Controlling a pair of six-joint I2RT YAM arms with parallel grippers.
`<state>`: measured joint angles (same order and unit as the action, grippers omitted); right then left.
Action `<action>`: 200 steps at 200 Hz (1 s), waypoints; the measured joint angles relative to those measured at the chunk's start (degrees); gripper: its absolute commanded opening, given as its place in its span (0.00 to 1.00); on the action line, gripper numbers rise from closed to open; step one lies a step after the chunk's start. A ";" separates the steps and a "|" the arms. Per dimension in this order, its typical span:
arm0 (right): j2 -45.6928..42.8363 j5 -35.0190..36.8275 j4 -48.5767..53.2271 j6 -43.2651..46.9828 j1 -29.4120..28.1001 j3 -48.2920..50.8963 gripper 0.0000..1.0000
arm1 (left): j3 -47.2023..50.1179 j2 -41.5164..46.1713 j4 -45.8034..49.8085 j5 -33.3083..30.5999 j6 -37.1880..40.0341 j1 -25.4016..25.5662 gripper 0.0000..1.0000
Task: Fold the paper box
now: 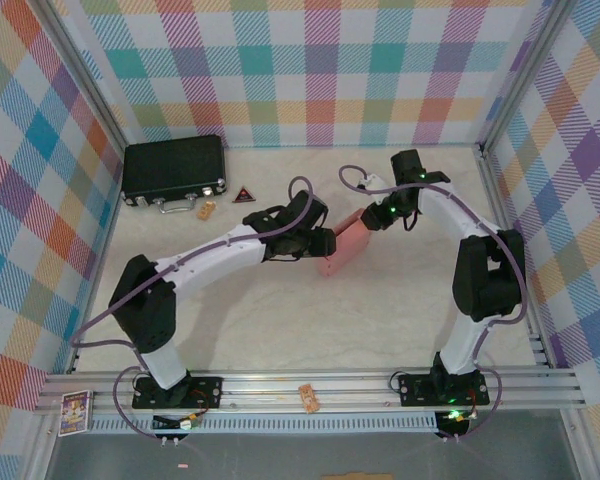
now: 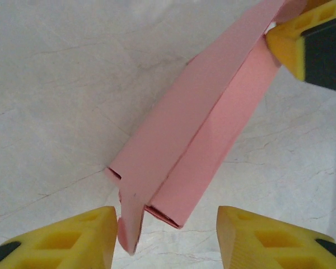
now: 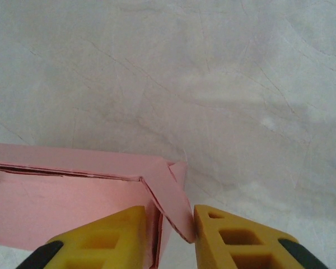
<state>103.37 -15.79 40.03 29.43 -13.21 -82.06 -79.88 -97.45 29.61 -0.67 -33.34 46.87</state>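
Observation:
The salmon-pink paper box [image 1: 351,243] lies partly folded at the middle of the table, between my two grippers. My left gripper [image 1: 324,246] is at its left end and is open. In the left wrist view the box [image 2: 201,129] runs away from the jaws, and a loose flap hangs beside the left finger [image 2: 73,241]. My right gripper [image 1: 376,218] is at the far right end. In the right wrist view its fingers [image 3: 241,241] stand a little apart, with the box's [image 3: 61,207] splayed corner flaps between them.
A black hard case [image 1: 174,168] lies at the back left, with a red triangle [image 1: 244,195] and a small tan piece [image 1: 206,210] beside it. Plaid walls close in three sides. A small tan object [image 1: 309,397] rests on the front rail.

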 measured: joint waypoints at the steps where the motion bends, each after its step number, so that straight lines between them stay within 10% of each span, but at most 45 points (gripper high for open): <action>1: -0.02 0.00 0.00 0.00 0.00 0.00 0.31 | 0.02 0.09 0.00 -0.02 -0.02 0.00 0.52; 69: -4.31 0.35 1.40 -0.79 0.94 2.14 0.41 | -7.54 1.31 4.81 -2.01 19.69 0.00 1.00; 200: -18.73 -3.74 -8.44 -16.61 13.16 21.09 0.46 | -34.86 -26.10 22.53 -0.81 43.50 1.73 0.95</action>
<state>84.64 -19.53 31.59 12.82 -0.05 -60.97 -114.74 -123.55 52.14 -1.48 10.15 48.60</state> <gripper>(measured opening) 0.458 0.988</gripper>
